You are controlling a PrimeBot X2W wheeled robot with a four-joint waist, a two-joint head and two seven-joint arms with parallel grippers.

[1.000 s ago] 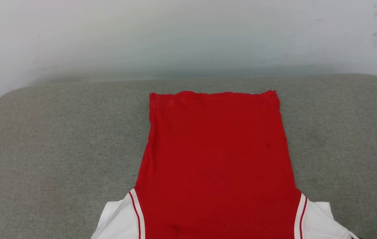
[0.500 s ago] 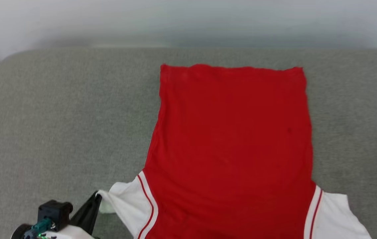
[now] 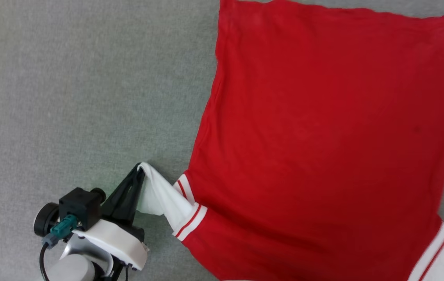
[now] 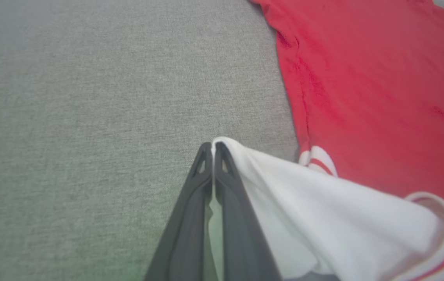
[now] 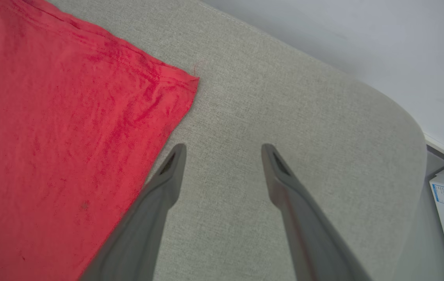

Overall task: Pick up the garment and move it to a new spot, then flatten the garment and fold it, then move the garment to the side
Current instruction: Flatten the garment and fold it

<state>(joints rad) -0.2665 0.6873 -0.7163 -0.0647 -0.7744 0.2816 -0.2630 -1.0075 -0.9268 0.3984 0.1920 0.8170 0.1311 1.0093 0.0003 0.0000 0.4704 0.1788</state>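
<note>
Head view showed me the garment [image 3: 323, 136] plain red side up on the grey cushion [image 3: 69, 78]. Its body was mostly smooth, and it sat to the right of centre in that view. The near white sleeve [image 3: 161, 195] was drawn out toward the left gripper [image 3: 140, 168] as a bunched, half-twisted tail rather than a flat panel.

I judged the step in hand to be the flattening. To do it well I would carry that sleeve straight outward, away from the red body, staying low over the cushion. The pull should be only enough to take out the twist without dragging the whole garment sideways. I would let the cloth settle flat before letting go, and watch the striped trim, because it was curled over on itself there.

In the left wrist view the fingers [image 4: 190, 218] were pressed together with a thin fold of the sleeve's edge pinched between their tips. The rest of the sleeve draped off to one side.

In the right wrist view the right gripper [image 5: 223, 150] stood spread wide and held nothing, with its tips over bare cushion just beside the garment's side edge. One finger crossed that edge in the picture, and I could not tell whether it touched the cloth.
</note>
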